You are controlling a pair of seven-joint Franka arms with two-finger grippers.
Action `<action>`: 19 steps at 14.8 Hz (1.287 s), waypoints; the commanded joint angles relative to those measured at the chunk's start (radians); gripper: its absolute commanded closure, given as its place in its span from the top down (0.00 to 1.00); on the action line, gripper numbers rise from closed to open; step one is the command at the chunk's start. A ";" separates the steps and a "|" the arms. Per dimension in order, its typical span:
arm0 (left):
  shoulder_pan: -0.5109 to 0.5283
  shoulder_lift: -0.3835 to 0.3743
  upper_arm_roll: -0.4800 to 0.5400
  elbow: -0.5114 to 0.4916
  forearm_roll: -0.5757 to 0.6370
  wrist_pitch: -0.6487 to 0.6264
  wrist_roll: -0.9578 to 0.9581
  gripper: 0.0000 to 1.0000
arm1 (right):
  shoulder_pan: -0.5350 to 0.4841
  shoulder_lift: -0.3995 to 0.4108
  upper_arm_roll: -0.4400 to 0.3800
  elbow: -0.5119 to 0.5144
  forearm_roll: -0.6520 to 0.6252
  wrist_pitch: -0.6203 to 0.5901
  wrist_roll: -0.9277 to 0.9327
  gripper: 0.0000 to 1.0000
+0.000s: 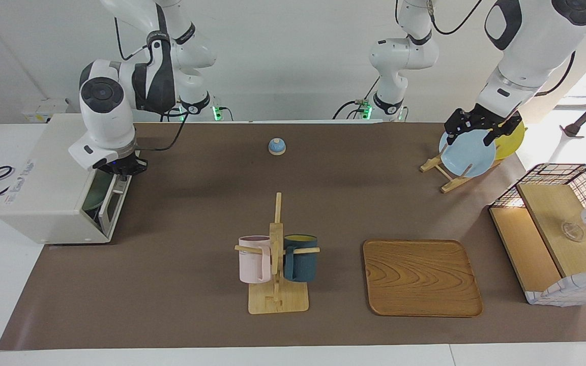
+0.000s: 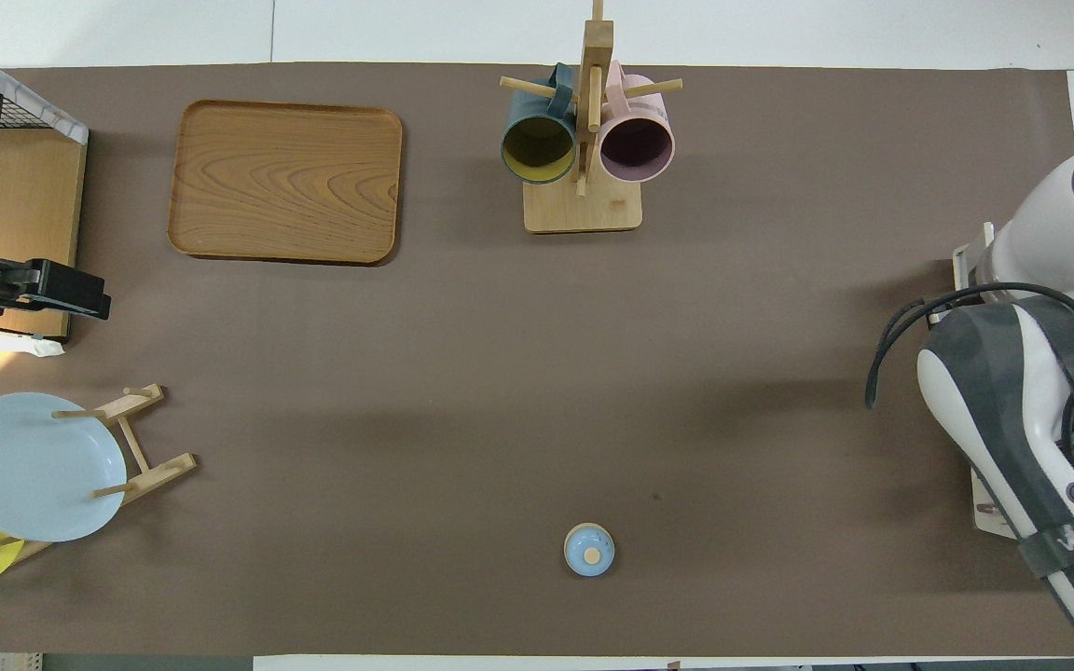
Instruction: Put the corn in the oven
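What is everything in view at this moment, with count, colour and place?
oven: one, off-white, right arm's end of the table, door ajar.
corn: none visible.
mug rack: one, wooden, mid-table, holding a pink mug and a dark teal mug.
tray: one, brown wood, beside the mug rack toward the left arm's end.
plate rack: one, wooden, holding a blue plate and a yellow plate.
basket shelf: one, wire and wood, left arm's end.
small lidded pot: one, blue, near the robots.
right gripper: at the oven door.
left gripper: near the plates.
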 commanded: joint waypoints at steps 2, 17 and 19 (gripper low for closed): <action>0.007 -0.022 -0.007 -0.021 0.013 0.012 0.008 1.00 | -0.020 -0.044 0.005 -0.004 0.014 -0.055 -0.068 0.00; 0.009 -0.022 -0.007 -0.021 0.012 0.012 0.008 1.00 | 0.047 -0.071 0.020 0.218 0.305 -0.280 -0.091 1.00; 0.007 -0.022 -0.007 -0.021 0.012 0.012 0.008 1.00 | 0.049 -0.069 0.022 0.218 0.357 -0.271 -0.063 1.00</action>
